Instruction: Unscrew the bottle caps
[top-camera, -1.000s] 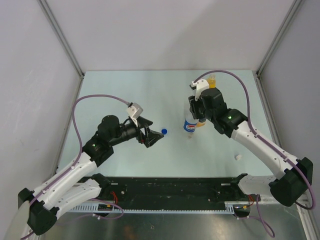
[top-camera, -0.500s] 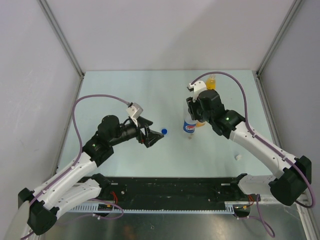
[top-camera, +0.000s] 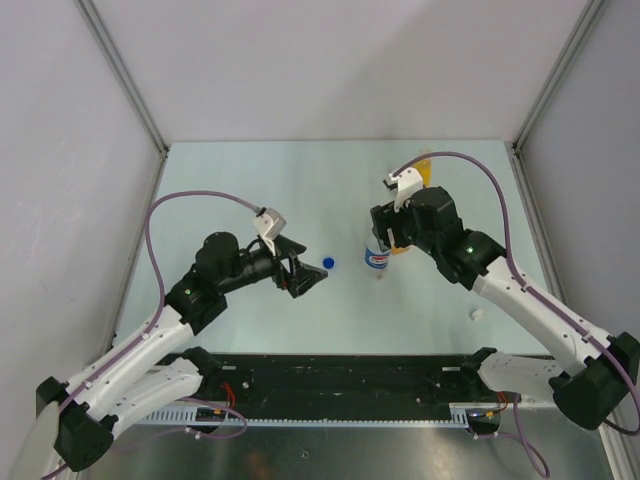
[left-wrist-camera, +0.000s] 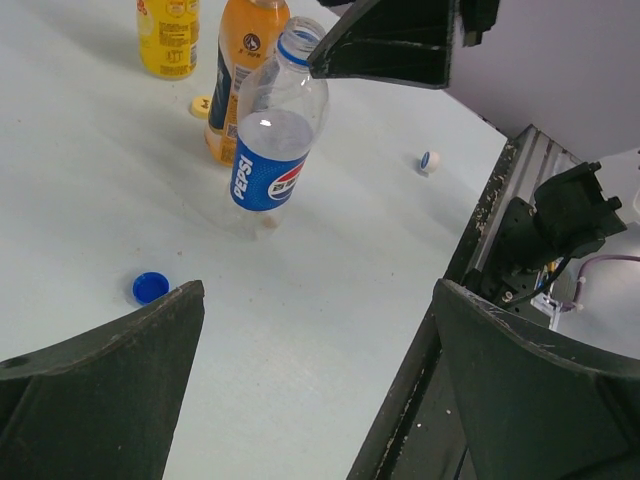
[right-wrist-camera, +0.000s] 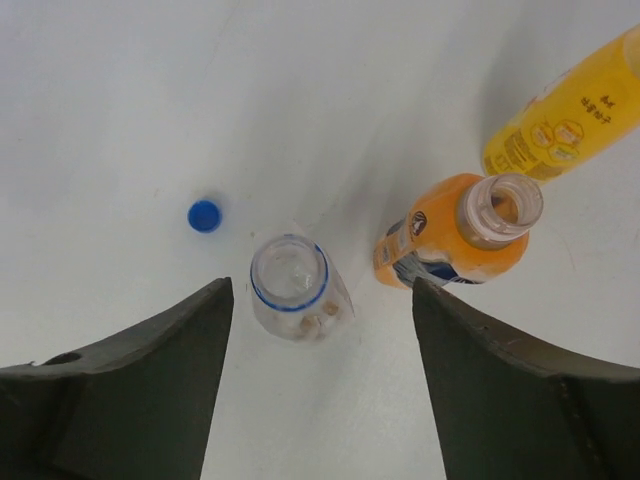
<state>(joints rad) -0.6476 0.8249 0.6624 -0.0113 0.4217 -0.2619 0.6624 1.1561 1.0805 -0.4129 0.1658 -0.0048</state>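
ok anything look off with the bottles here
The clear bottle: in the left wrist view it tilts more than the orange bottle beside it, though that may just be the angle. Brownish bits sit at its bottom. No spill visible.

The left arm (top-camera: 190, 295) stretched high toward the middle, its end effector (top-camera: 307, 275) lying sideways with jaws spread wide. The right arm (top-camera: 520, 295) bent inward, its end effector (top-camera: 383, 232) aimed downward, jaws parted, gripping nothing.
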